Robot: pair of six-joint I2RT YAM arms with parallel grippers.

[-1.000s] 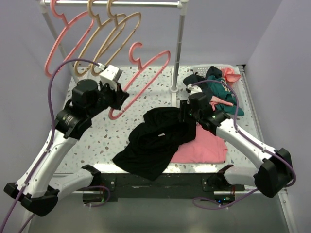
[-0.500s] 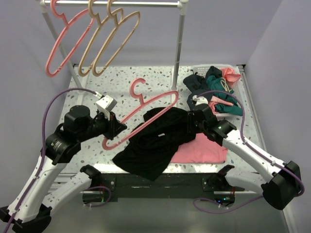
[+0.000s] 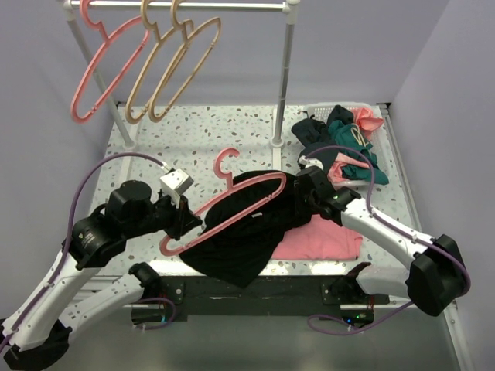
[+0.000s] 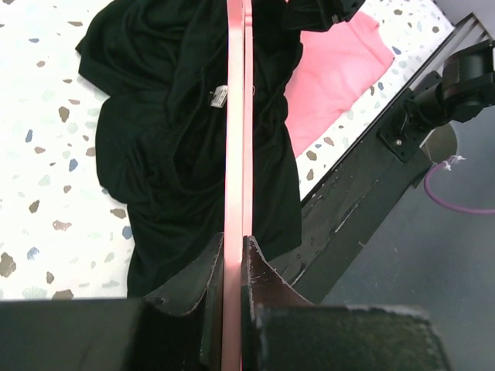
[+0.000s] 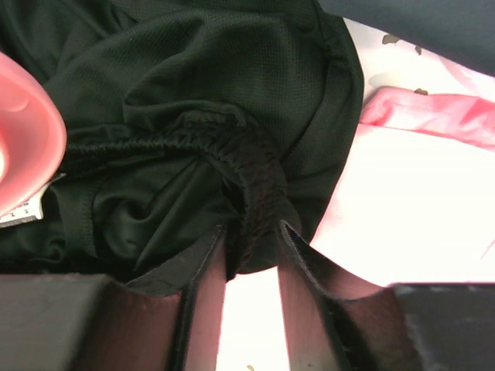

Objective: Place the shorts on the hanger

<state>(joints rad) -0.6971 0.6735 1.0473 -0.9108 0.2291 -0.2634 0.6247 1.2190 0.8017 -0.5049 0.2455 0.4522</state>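
The black shorts point(image 3: 236, 232) lie crumpled on the table's near middle. My left gripper point(image 3: 181, 222) is shut on the lower end of the pink hanger point(image 3: 246, 187) and holds it slanted over the shorts, hook point(image 3: 225, 158) pointing away. In the left wrist view the hanger bar point(image 4: 235, 139) runs straight up from my shut gripper point(image 4: 234, 251) across the shorts point(image 4: 170, 147). My right gripper point(image 3: 303, 193) is closing around the shorts' elastic waistband point(image 5: 251, 185) at their right edge, the fabric not yet pinched in the gripper point(image 5: 251, 239). The hanger's end point(image 5: 23, 151) shows at the left.
A flat pink cloth point(image 3: 329, 236) lies under the shorts' right side. A white basket point(image 3: 370, 108) with a teal garment point(image 3: 352, 147) stands at the back right. A clothes rack post point(image 3: 285, 77) stands behind, with another pink hanger point(image 3: 94, 73) and two tan hangers point(image 3: 166, 73).
My left arm has brought the pink hanger down and toward the near side, over the shorts. My right gripper has come down to the waistband with its fingers open and is now closing.
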